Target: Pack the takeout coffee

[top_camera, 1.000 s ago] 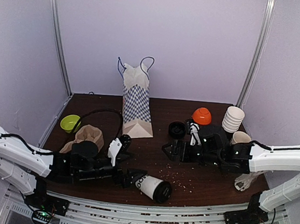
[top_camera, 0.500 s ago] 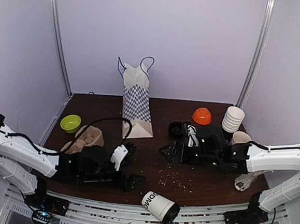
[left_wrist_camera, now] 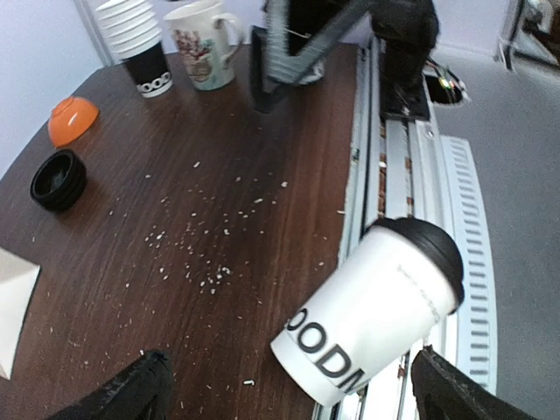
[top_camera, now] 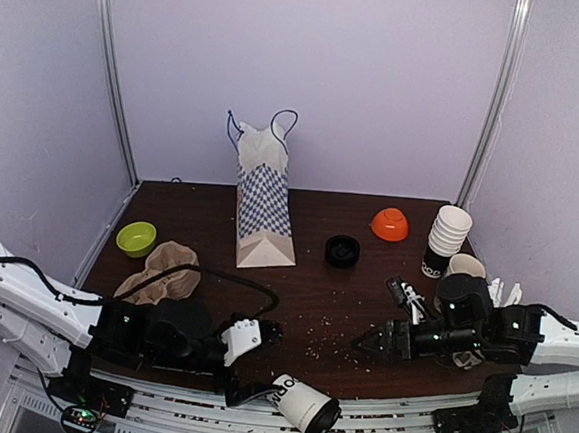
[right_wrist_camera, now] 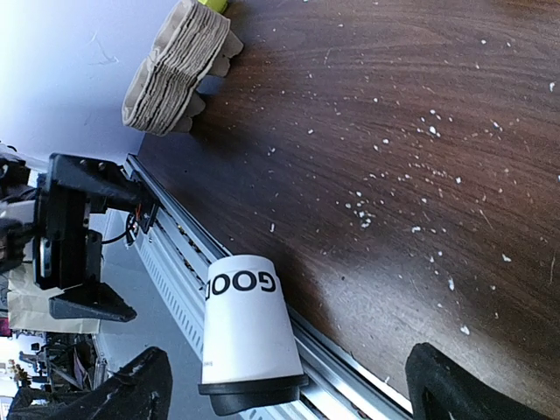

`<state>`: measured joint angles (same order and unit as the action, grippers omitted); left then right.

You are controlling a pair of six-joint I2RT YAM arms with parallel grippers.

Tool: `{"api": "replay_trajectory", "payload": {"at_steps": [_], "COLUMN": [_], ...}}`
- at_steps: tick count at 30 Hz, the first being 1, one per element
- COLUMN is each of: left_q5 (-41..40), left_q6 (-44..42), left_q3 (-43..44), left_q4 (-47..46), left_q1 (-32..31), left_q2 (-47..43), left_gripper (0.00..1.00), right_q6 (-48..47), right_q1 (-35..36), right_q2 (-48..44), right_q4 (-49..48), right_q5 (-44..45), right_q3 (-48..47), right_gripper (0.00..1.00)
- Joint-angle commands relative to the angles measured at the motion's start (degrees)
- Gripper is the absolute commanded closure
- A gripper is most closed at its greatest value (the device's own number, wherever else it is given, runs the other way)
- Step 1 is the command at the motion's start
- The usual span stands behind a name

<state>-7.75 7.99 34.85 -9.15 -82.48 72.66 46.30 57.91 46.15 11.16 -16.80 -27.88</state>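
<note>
The takeout coffee (top_camera: pixel 305 406), a white paper cup with black lettering and a black lid, lies on its side across the metal rail at the table's near edge. Its lid points near-right. My left gripper (top_camera: pixel 255 362) is open just left of the cup's base. In the left wrist view the cup (left_wrist_camera: pixel 376 306) lies ahead of the open left gripper (left_wrist_camera: pixel 289 398), apart from both fingers. My right gripper (top_camera: pixel 365 345) is open, low over the table to the cup's right. Its wrist view shows the cup (right_wrist_camera: pixel 245 332) ahead of the open right gripper (right_wrist_camera: pixel 293 394), untouched.
A checked paper bag (top_camera: pixel 264 199) stands upright at the back middle. Also on the table: a green bowl (top_camera: pixel 135 237), brown pulp carriers (top_camera: pixel 165 267), a black lid (top_camera: pixel 343 250), an orange bowl (top_camera: pixel 390 223), stacked cups (top_camera: pixel 447 239) and a mug (top_camera: pixel 464 267). Crumbs litter the wooden table (top_camera: pixel 305 278).
The cup has rolled off the wood toward the near edge onto the rail. My left gripper followed it down. The right arm swung back to the near right.
</note>
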Motion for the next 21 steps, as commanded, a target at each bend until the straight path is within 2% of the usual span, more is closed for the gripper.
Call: {"api": "replay_trajectory", "payload": {"at_steps": [1,8,21], "left_q5": [-1.52,2.14,3.47], "left_q6": [-16.13,-23.6,-30.39], "left_q3": [6.43,13.04,22.76], "left_q4": [11.06,20.41,21.62], "left_q1": [-3.16,-5.59,-4.26], "left_q2": [3.66,9.38,23.03], "left_gripper": [0.02,0.02,0.02], "right_q6": [2.22,0.31,-0.68], "right_q1": [0.21,0.32,0.39], "right_q2": [-2.49,-0.83,-3.01], "right_q4": [3.17,3.25,5.31], "right_q5": [-0.36,-0.74,-0.28], "right_q3": [1.17,-0.83,-3.9], "right_gripper": [0.05,0.05,0.05]}}
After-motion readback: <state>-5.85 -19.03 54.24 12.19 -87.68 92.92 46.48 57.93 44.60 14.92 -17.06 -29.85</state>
